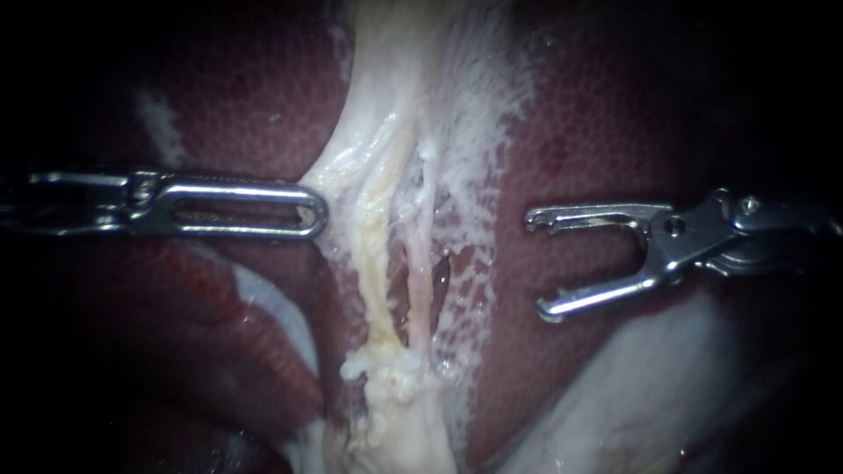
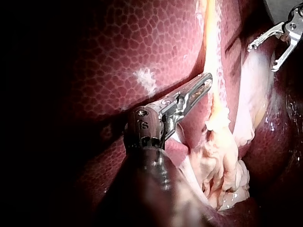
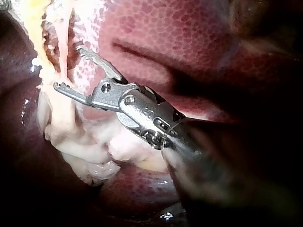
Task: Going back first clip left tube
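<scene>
Jaws of the right instrument [image 1: 538, 263] stand spread and empty in the endoscope view. They sit over the liver [image 1: 606, 132], well right of the left tube [image 1: 376, 272]. Jaws of the left instrument [image 1: 314, 213] lie together, with the tip touching the white tissue [image 1: 338, 171] just left of the left tube. No clip shows on the left tube. Recommended procedure: draw the right instrument back along its shaft line with the jaws spread and lifted off the liver. Hold the left instrument steady so the left tube does not swing. Both shafts are lost in darkness.

Left wrist view: the left instrument [image 2: 207, 79] has its jaws pressed together beside the left tube [image 2: 214, 71]. Whether tip and left tube touch cannot be resolved. The right instrument [image 2: 262, 57] lies far beyond, jaws spread, its shaft cut off.

Right wrist view: the right instrument [image 3: 68, 67] has its jaws spread with nothing gripped. Its tips are near the left tube [image 3: 40, 23] but apart from it. How far the jaw nearer the tissue clears it is hard to judge.
</scene>
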### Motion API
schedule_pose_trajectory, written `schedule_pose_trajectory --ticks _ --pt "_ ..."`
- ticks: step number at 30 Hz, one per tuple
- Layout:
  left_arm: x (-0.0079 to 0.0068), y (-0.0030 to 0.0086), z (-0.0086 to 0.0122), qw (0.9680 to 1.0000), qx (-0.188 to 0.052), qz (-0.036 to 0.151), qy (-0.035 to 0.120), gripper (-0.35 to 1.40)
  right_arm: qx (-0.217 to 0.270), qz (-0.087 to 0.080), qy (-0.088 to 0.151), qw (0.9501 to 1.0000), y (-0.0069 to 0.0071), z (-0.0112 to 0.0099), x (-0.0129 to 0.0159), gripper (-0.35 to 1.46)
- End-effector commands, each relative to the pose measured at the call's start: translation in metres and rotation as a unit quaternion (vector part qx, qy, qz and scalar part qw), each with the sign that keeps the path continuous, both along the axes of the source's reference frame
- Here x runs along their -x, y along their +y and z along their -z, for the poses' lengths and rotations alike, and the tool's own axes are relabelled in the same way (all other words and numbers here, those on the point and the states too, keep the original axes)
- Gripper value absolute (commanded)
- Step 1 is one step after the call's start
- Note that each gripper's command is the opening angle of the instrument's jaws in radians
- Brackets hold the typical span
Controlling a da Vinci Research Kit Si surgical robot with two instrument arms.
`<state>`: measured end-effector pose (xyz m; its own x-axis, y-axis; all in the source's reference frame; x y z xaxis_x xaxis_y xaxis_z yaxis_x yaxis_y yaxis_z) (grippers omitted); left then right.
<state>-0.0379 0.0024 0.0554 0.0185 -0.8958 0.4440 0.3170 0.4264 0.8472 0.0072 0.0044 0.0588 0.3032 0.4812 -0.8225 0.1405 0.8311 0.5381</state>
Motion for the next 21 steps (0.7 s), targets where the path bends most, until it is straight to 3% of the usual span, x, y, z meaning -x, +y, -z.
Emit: schedule_pose_trajectory --ticks 1,10,21 --pt "0.0000 0.0000 0.0000 1.0000 0.000 0.000 0.000 -0.35 0.000 0.000 0.000 1.0000 0.0000 0.0000 0.0001 0.60" --pt "0.0004 -0.0002 -0.0010 1.0000 0.002 0.000 0.001 -0.35 0.000 0.000 0.000 1.0000 0.0001 0.0000 0.0001 0.60" --pt "0.0035 -0.0033 -0.0060 1.0000 -0.003 -0.001 -0.004 -0.35 0.019 0.005 0.006 0.9998 0.0001 0.0000 0.0002 0.60"
